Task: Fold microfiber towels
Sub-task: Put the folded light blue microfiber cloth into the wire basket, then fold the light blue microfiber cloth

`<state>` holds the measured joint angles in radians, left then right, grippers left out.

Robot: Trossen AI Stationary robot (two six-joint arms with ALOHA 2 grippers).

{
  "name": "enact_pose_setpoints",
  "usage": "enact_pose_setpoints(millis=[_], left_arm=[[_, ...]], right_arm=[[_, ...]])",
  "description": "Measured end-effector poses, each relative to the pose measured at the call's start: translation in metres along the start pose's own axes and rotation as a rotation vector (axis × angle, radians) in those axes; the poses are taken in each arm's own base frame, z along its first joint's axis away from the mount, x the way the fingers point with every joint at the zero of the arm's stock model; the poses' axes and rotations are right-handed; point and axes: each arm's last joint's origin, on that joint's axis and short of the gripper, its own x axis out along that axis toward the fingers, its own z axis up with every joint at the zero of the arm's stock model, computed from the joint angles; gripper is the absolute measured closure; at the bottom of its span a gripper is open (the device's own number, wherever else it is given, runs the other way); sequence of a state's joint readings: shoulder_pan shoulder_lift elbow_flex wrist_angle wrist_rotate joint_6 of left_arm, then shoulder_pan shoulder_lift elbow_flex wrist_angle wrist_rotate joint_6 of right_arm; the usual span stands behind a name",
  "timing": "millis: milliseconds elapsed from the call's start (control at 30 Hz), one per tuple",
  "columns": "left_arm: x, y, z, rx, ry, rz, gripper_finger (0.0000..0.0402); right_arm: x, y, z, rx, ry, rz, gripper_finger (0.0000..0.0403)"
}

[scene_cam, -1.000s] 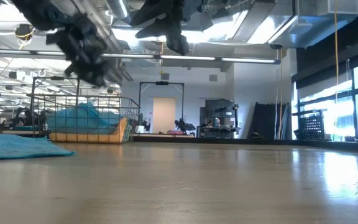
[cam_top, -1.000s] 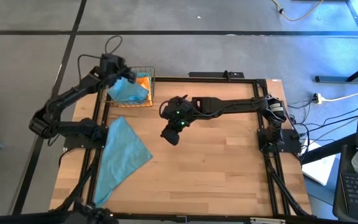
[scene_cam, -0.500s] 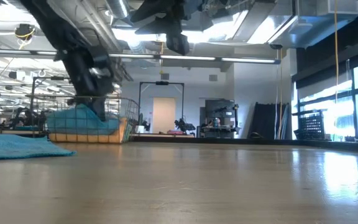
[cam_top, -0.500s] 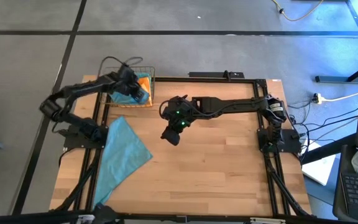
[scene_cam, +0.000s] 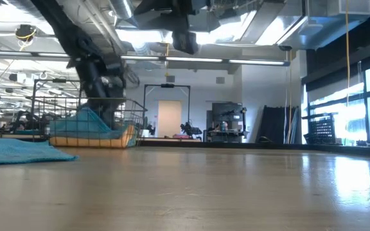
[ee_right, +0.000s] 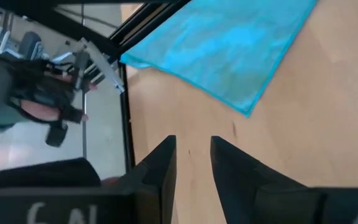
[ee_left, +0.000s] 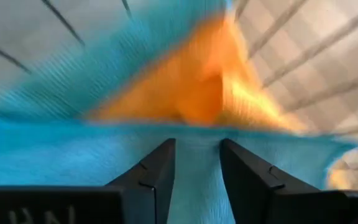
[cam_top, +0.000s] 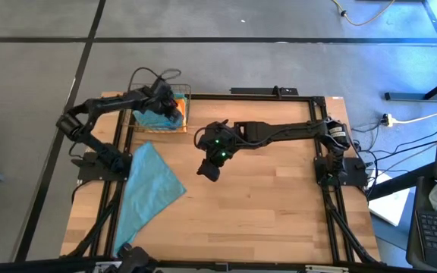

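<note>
Most of the wooden table is bare, so the middle, near side and whole right half are wide open for a pass. The clutter is all on the left. A teal towel lies flat along the left edge, low enough to go over. The wire basket sits at the far-left corner, stuffed with a teal towel in the basket and an orange towel, and the left gripper is down inside it, blocking that spot. The right gripper hangs over the table's middle, its arm stretching across the far side from the right.
</note>
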<state>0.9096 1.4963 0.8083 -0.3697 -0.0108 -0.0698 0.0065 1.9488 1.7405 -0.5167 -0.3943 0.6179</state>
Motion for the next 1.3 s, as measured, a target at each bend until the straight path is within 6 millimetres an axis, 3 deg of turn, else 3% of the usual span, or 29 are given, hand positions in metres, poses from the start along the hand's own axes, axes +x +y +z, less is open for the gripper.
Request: enact_pose_setpoints(millis=[200, 367, 600, 733, 867, 1033, 1167, 1300], left_arm=[[-0.038, -0.001, 0.021, -0.044, -0.105, 0.002, 0.0291], [-0.07, -0.003, 0.027, -0.064, -0.112, -0.005, 0.0293], [-0.155, -0.018, 0.035, -0.023, -0.24, -0.073, 0.0294], [-0.207, -0.028, 0.022, -0.026, -0.267, -0.109, 0.0294], [-0.237, -0.039, -0.002, -0.046, -0.239, -0.18, 0.0294], [-0.255, -0.054, -0.033, -0.089, -0.156, -0.266, 0.0294], [-0.262, -0.063, -0.049, -0.16, -0.118, -0.273, 0.0294], [-0.268, -0.073, -0.055, -0.238, -0.16, -0.299, 0.0294]], right_arm=[[0.001, 0.002, -0.002, -0.035, 0.005, 0.004, 0.0302], [-0.004, -0.001, -0.001, -0.064, 0.041, 0.032, 0.0302], [-0.047, -0.01, 0.007, -0.139, 0.005, -0.094, 0.0302], [-0.072, -0.012, 0.013, -0.242, -0.065, -0.179, 0.0302], [-0.074, -0.022, 0.017, -0.328, -0.043, -0.174, 0.0301], [-0.073, -0.039, 0.017, -0.36, 0.01, -0.167, 0.0301], [-0.069, -0.066, 0.013, -0.319, 0.027, -0.156, 0.0301], [-0.046, -0.098, 0.013, -0.252, -0.033, -0.072, 0.0301]])
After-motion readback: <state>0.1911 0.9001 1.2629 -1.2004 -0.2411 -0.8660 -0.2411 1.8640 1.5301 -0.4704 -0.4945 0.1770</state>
